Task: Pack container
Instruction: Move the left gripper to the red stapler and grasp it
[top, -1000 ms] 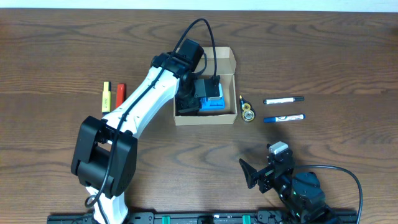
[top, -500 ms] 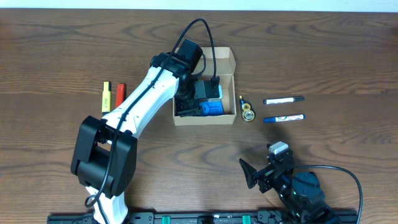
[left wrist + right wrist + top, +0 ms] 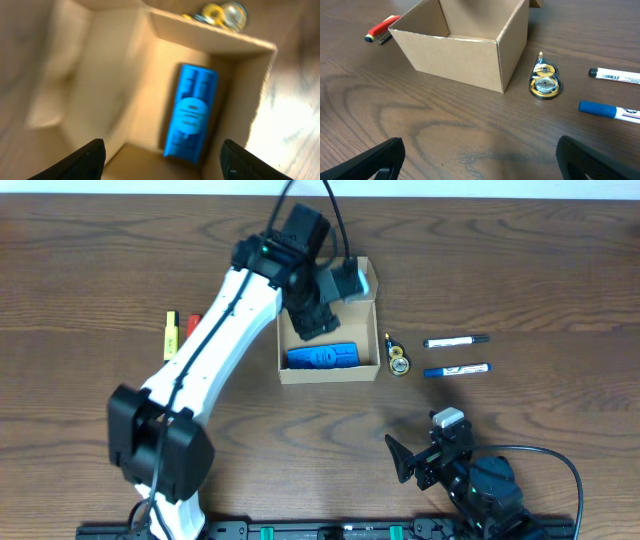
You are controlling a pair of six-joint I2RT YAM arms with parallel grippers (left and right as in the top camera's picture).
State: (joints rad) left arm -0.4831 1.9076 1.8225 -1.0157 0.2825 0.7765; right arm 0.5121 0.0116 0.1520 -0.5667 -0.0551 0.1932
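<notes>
The tan cardboard container (image 3: 368, 310) stands open at the table's middle, its flap lid at the far side. A blue flat object (image 3: 323, 357) lies inside along the front wall; it also shows in the left wrist view (image 3: 192, 117). My left gripper (image 3: 318, 315) is open and empty, raised above the container's inside; the left wrist view is blurred. My right gripper (image 3: 410, 465) is open and empty near the front edge, facing the container (image 3: 470, 47).
A gold tape dispenser (image 3: 398, 361) lies right of the container. A black-capped marker (image 3: 456, 340) and a blue marker (image 3: 457, 370) lie further right. A yellow highlighter (image 3: 171, 336) and a red one (image 3: 193, 328) lie at the left.
My left gripper let go of the blue object, which now lies flat in the container, and rose up and back. The right arm has not moved.
</notes>
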